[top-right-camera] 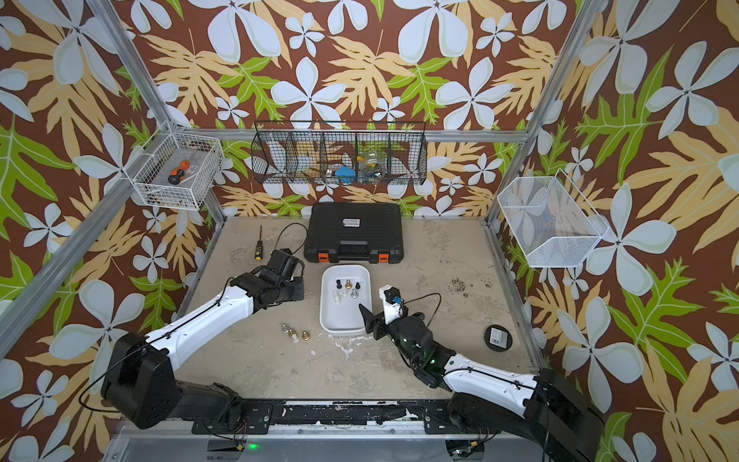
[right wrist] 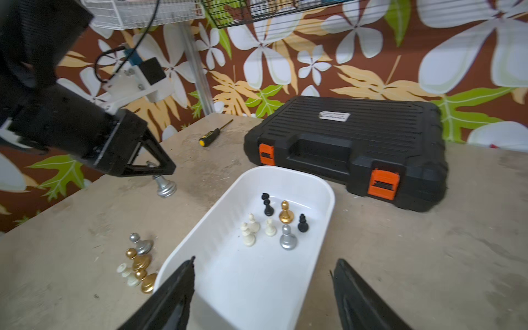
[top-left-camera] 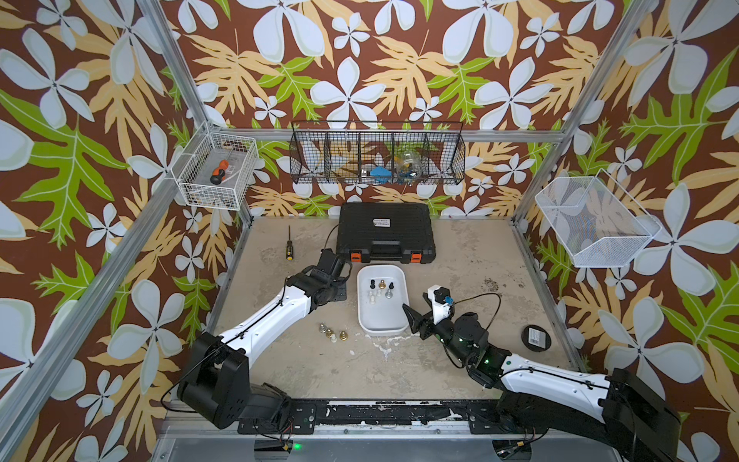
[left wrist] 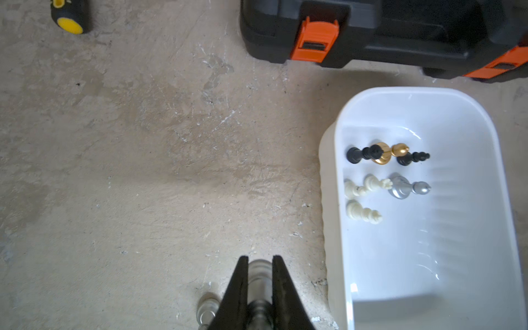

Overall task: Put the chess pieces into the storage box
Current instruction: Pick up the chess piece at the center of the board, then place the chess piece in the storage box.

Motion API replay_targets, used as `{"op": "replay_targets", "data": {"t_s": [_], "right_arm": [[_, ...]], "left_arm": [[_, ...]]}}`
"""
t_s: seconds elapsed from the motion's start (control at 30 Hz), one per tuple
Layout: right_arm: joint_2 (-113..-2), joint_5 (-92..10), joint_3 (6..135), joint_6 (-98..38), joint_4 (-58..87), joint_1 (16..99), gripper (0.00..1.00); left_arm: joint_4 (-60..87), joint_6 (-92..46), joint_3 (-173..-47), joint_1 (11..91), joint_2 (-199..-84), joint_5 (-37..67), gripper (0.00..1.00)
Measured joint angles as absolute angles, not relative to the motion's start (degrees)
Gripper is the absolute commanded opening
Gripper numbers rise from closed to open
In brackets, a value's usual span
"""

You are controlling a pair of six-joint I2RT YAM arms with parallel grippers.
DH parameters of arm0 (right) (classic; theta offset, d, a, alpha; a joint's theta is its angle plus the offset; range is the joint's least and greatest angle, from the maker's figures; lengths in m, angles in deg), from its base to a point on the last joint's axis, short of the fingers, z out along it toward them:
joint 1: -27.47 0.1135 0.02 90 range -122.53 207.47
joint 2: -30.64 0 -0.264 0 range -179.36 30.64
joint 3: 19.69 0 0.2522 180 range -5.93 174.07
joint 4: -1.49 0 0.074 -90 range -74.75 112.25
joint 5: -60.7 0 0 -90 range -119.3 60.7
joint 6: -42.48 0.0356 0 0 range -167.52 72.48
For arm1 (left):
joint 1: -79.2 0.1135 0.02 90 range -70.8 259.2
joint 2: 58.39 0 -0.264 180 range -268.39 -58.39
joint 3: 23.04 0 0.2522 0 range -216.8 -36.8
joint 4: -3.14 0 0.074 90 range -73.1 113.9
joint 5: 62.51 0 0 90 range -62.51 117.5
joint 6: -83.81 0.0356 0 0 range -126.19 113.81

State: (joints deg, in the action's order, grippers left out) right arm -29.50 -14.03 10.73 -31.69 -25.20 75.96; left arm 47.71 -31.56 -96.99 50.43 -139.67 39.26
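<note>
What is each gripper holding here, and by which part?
Left gripper pinches a silver chess piece by its top end, base sticking out below. Right gripper is open, holding nothing.

**Tabletop** (top-left-camera: 460, 360): rough, matt, mottled beige, scratched and stained.

**Storage box** (right wrist: 257, 285): smooth, glossy white plastic.
- Gold pawn (right wrist: 285, 213) and silver pawn (right wrist: 287, 238), both inside the box: satin metallic sheen.
- Black pieces (right wrist: 267, 207) and cream pieces (right wrist: 248, 235), also inside: duller plastic.

**Held silver piece** (right wrist: 164, 185), between the matt black fingers of the left gripper (right wrist: 155, 167): the same metallic sheen.

**Toolcase** (right wrist: 357, 134), at 12 o'clock of the box: matt black ribbed plastic, with smooth orange latches (right wrist: 383, 181).

**Screwdriver** (right wrist: 210, 137), at 10 o'clock: black-and-yellow handle, thin dark shaft.

**White basket** (top-left-camera: 216, 172) and **black rack** (top-left-camera: 378, 154): wire mesh.
</note>
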Motion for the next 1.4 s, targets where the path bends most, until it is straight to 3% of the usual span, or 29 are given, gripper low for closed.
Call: {"op": "replay_targets", "data": {"t_s": [0.33, 0.67, 1.4], "right_arm": [[-27.03, -7.85, 8.79, -28.87, -25.0, 75.19, 0.8], [-27.14, -13.9, 7.7, -31.14, -27.38, 75.26, 0.81], [-28.03, -15.45, 8.44, -32.17, -28.02, 75.21, 0.8]], "left_arm": [[50.9, -31.76, -110.28, 40.94, -147.27, 40.58, 0.08], [51.77, -31.08, -117.1, 33.67, -159.08, 39.18, 0.09], [46.16, -30.27, -115.37, 32.92, -166.14, 43.53, 0.09]]}}
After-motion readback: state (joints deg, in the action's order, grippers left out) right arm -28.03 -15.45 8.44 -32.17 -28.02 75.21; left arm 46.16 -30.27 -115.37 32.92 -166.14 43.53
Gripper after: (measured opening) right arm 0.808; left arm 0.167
